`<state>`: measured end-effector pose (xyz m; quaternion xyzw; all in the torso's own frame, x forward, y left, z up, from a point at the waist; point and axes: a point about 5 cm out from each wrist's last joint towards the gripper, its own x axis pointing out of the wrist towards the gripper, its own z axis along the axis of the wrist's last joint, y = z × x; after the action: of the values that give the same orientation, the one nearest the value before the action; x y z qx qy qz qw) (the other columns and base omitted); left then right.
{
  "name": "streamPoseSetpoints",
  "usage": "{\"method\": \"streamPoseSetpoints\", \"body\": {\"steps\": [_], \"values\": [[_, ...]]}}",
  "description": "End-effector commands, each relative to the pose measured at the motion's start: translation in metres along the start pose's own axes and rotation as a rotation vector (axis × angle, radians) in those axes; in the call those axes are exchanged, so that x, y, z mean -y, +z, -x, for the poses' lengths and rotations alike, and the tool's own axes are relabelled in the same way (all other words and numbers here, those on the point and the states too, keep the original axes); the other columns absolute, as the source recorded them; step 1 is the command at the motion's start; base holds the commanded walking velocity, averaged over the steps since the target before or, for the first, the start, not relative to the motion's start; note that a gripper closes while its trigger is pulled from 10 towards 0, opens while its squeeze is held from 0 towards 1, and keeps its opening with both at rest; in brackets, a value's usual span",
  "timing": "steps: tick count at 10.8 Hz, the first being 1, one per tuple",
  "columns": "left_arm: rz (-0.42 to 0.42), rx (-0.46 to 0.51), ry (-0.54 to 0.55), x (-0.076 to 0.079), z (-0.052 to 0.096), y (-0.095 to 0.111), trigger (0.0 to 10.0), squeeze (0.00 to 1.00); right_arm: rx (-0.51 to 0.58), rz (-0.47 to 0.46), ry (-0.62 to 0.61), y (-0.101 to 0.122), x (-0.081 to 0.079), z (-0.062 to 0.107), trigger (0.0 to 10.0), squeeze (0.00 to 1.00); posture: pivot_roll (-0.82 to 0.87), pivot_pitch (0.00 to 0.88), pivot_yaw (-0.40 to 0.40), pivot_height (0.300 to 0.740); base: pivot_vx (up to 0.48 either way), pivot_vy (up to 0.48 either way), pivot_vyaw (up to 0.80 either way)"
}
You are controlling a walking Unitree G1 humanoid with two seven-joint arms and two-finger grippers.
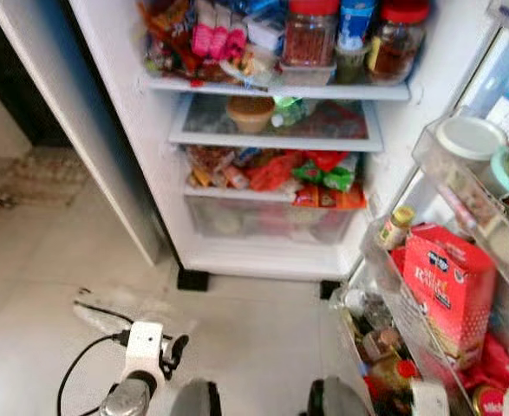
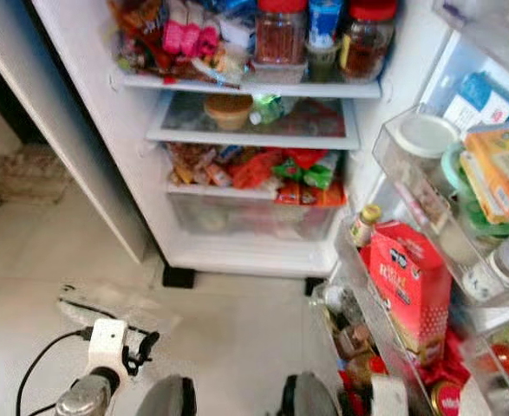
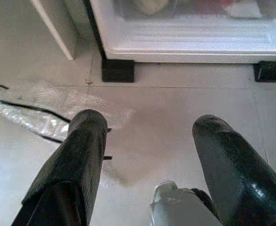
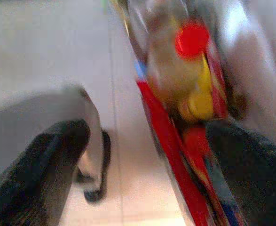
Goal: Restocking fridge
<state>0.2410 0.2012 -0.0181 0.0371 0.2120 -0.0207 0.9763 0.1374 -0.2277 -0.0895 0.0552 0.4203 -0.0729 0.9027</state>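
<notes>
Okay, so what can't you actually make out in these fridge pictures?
- Top shelf jars: upper parts cut off by the head views' top edge.
- Crisper drawer: contents blurred behind its frosted front.
- Bottom door rack: small bottles crowded, labels too small to read.
- Right wrist view: motion blur; beyond a red cap, nothing identifiable.
- Left hand: wrist view shows floor and fridge base, no shelves.

A crumpled clear plastic bag lies on the pale tiled floor before the fridge.

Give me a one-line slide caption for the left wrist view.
Open left claw hangs low over the tiled floor, facing the open fridge's base and crumpled clear plastic.
</notes>
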Motion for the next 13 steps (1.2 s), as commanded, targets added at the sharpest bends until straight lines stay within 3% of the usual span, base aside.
{"method": "streamPoseSetpoints", "body": {"steps": [1,4,6,7,11,13], "values": [[-0.011,-0.026,-0.003,-0.001,0.003,-0.007,10.0,0.00,-0.144,-0.002,0.039,-0.035,-0.011,0.009,10.0,0.00,-0.01,0.176,0.051,0.635,-0.251,0.000,0.00],[-0.011,-0.026,-0.003,-0.001,0.003,-0.007,10.0,0.00,-0.144,-0.002,0.039,-0.035,-0.011,0.009,10.0,0.00,-0.01,0.176,0.051,0.635,-0.251,0.000,0.00],[0.058,-0.355,0.058,-0.007,0.025,-0.069,10.0,0.00,-0.140,-0.005,0.088,-0.030,-0.058,0.000,10.0,0.00,-0.01,0.159,0.072,0.635,0.000,0.405,0.00],[0.070,-0.395,0.072,-0.008,0.030,-0.076,10.0,0.00,-0.140,-0.004,0.093,-0.029,-0.063,0.000,10.0,0.00,-0.01,0.156,0.072,0.635,0.000,0.401,0.00],[0.077,-0.407,0.088,-0.011,0.032,-0.078,10.0,0.00,-0.141,-0.003,0.089,-0.029,-0.062,0.000,10.0,0.00,-0.01,0.158,0.070,0.635,0.000,0.403,0.00],[0.083,-0.409,0.095,-0.011,0.031,-0.078,10.0,0.00,-0.141,-0.001,0.081,-0.029,-0.062,0.000,10.0,0.00,-0.01,0.167,0.067,0.635,0.000,0.000,0.00]]}}
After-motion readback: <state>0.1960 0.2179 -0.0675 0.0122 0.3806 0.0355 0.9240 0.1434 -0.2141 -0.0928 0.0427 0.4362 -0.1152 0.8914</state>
